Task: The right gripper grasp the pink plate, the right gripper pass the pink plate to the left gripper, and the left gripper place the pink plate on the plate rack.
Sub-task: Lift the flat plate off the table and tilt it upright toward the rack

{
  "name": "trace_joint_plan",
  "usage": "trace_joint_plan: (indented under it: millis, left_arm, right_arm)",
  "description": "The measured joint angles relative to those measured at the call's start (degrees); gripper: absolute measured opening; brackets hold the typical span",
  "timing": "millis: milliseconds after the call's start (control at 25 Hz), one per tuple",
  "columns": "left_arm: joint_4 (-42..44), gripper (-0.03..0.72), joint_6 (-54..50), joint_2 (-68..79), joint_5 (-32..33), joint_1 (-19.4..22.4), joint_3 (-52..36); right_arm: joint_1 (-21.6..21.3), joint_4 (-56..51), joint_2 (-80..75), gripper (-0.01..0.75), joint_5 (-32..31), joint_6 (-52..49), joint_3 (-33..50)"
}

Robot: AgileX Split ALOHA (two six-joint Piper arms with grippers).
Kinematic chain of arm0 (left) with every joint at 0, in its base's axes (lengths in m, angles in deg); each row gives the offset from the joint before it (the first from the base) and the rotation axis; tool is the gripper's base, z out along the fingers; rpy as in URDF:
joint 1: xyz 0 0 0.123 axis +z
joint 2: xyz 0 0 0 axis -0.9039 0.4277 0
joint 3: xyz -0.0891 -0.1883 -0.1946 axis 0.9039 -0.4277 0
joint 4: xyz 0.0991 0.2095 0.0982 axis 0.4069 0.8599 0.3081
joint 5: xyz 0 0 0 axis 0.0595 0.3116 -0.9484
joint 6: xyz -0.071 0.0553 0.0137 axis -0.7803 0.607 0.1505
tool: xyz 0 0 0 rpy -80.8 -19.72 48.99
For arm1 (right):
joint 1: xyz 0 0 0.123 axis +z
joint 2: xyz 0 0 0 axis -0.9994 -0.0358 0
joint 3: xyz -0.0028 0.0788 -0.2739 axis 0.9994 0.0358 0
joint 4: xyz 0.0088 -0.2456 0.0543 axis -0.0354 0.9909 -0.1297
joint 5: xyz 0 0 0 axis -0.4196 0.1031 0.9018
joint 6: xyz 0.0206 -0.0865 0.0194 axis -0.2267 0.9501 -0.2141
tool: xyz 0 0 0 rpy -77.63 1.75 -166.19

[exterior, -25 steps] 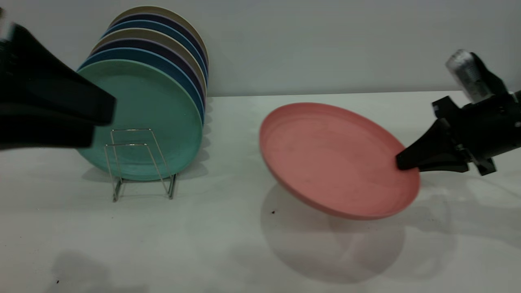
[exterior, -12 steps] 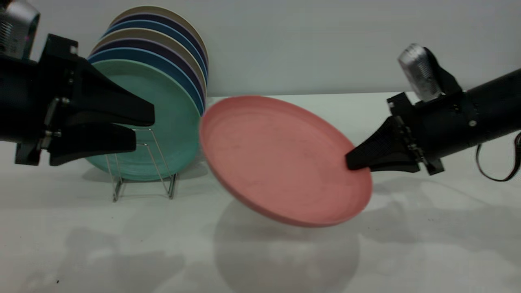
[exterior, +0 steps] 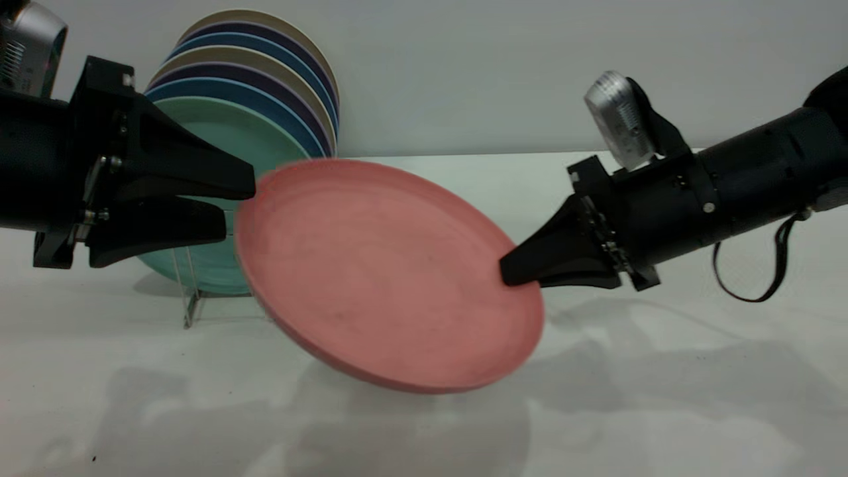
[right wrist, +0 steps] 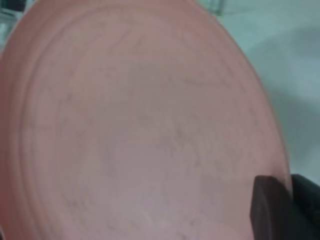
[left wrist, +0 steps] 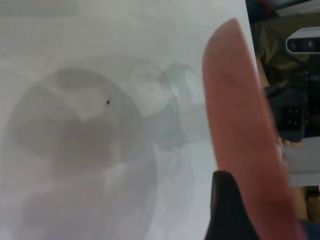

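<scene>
arms: black | left end effector point(exterior: 228, 211), right end effector point(exterior: 513, 271): tapered wedge jaws

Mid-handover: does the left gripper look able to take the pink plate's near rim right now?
Probably yes. The left gripper is open with the pink plate rim at its fingertips, nothing between; the right gripper holds the opposite edge.

Pink plate point(exterior: 387, 275): plain salmon-pink. Racked plates point(exterior: 265, 86): teal-green, blue, dark purple, beige. Grippers: black. Bench point(exterior: 662, 397): white.
</scene>
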Motion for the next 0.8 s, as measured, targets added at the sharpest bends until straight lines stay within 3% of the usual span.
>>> trace_joint_plan:
  millis: [280,360,480,560,640,800]
  left_arm:
    - [-0.06,0.443,0.0,0.0,0.39,0.0,0.0]
    - [-0.1,0.373,-0.05,0.0,0.53,0.0,0.0]
    - [-0.27,0.192,-0.22,0.0,-0.46,0.0,0.0]
    - [-0.16,0.173,-0.16,0.07,-1.81,0.11,0.0]
    - [-0.16,0.173,-0.16,0.12,-2.1,0.11,0.0]
    - [-0.16,0.173,0.1,0.12,-2.16,0.11,0.0]
  right_arm:
    - [4.24,-5.76,0.0,0.02,-5.9,3.83,0.0]
    - [4.62,-6.97,0.0,0.023,-6.16,5.23,0.0]
    - [4.62,-7.36,0.0,0.034,-6.29,6.26,0.0]
    - [4.65,-7.71,0.11,0.051,-6.46,6.37,0.0]
    - [4.65,-7.84,0.11,0.088,-6.35,6.37,0.0]
    - [4.68,-7.66,0.22,0.239,-4.07,5.31,0.0]
